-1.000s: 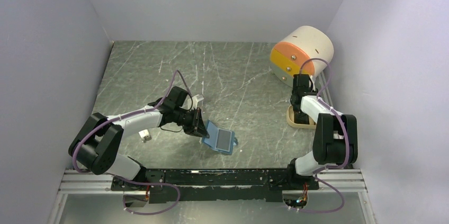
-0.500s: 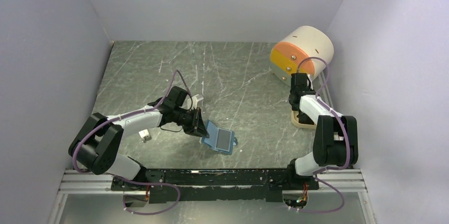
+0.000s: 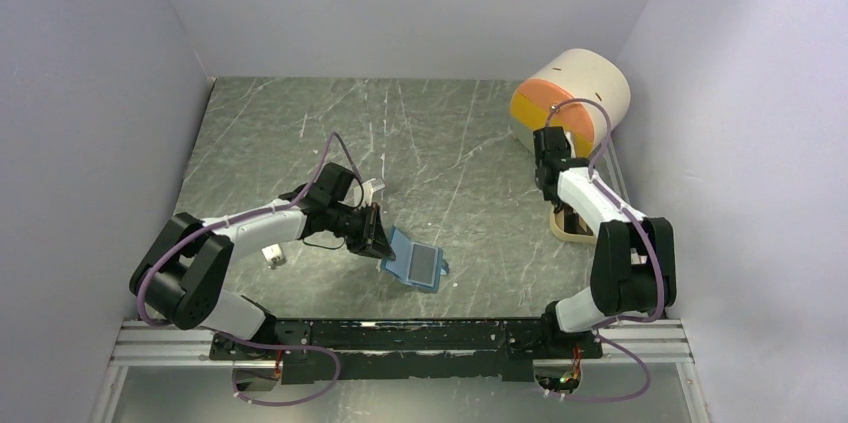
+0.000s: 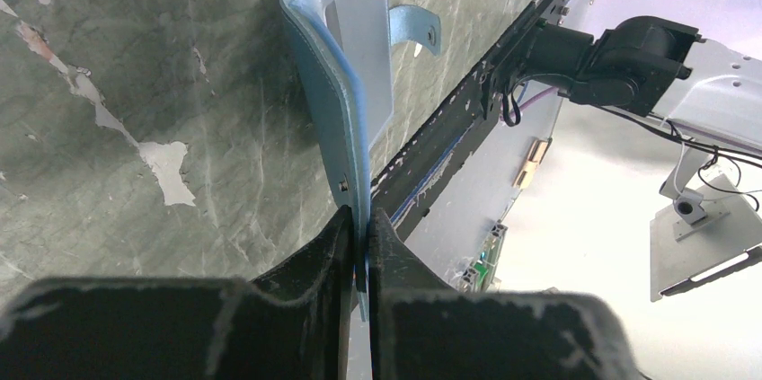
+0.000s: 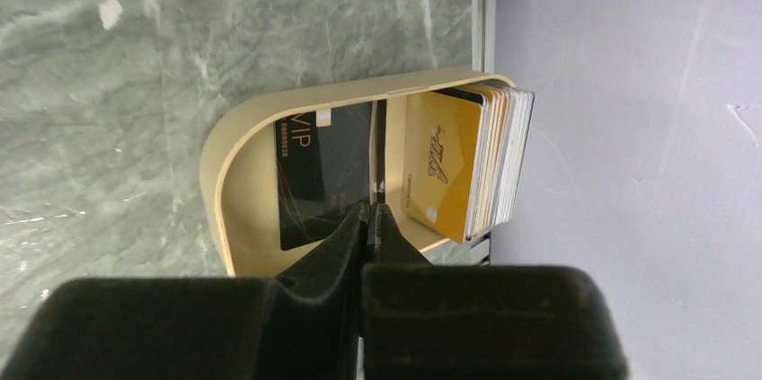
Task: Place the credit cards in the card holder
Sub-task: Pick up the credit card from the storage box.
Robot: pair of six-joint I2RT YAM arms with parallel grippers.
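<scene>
Sitting in tan tray (image 5: 216, 155): black VIP card (image 5: 319, 173) flat, gold-faced stack (image 5: 445, 164) on edge. Pinching thin card (image 5: 377, 142) edge-on with right tool (image 5: 368, 211). Clamping open blue card holder (image 4: 337, 66) with left tool (image 4: 359, 223).

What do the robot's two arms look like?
The left arm and right arm are chunky black joints joined by smooth white tubes. A thin purple cable loops along each one. The left end effector and right end effector each have two black fingers that taper to narrow tips.

Pale lilac walls (image 3: 400, 3), grey-green marbled tabletop (image 3: 450, 153)
</scene>
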